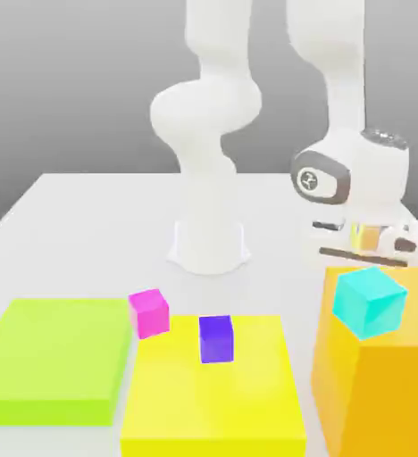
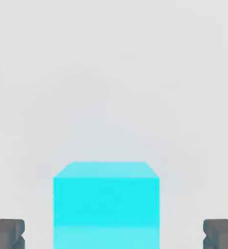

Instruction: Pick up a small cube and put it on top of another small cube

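With the claw (image 2: 114, 236) spread wide and the small cube (image 2: 106, 204) between its fingertips (image 2: 6, 233), grip the cube's flat opposite faces; it appears rigid, light and smooth.

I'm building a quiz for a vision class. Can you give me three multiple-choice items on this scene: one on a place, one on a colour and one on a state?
1. What does the purple cube rest on?
A) a red tray
B) the yellow slab
C) a wooden shelf

2. What colour is the cube between the fingers in the hand view?
A) cyan
B) red
C) black

3. How do the fingers stand?
A) shut on the cube
B) shut on nothing
C) open, clear of the cube

Key: 1 B, because yellow surface surrounds the cube's base. 2 A, because the cyan cube sits between them. 3 C, because there is a gap on each side of the cube.
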Controlling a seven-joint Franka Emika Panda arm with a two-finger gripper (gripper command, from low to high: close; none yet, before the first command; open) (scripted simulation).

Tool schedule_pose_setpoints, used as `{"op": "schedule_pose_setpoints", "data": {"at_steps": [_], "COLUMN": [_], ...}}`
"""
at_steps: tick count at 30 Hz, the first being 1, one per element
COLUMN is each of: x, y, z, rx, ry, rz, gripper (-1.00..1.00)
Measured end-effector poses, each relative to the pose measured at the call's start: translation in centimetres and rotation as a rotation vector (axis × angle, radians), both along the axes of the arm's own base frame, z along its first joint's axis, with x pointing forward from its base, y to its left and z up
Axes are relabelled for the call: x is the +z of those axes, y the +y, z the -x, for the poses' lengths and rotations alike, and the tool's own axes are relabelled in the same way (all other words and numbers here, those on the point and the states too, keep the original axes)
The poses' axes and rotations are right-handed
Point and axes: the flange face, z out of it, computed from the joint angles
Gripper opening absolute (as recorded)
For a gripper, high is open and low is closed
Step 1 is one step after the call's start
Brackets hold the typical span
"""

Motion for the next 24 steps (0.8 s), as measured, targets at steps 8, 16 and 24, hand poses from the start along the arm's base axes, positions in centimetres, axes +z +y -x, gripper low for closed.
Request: {"op": "schedule_pose_setpoints", "data": {"at_steps": [8, 16, 24], "x": [-0.3, 5.6, 19.1], "y": [-0.1, 0.1, 1.7], "z": [0.0, 0.0, -9.6], "rx": [0.0, -0.003, -0.39], "ry": [0.001, -0.002, -0.154], "rz": [0.002, -0.002, -0.219], "gripper": [-1.0, -1.0, -1.0]}}
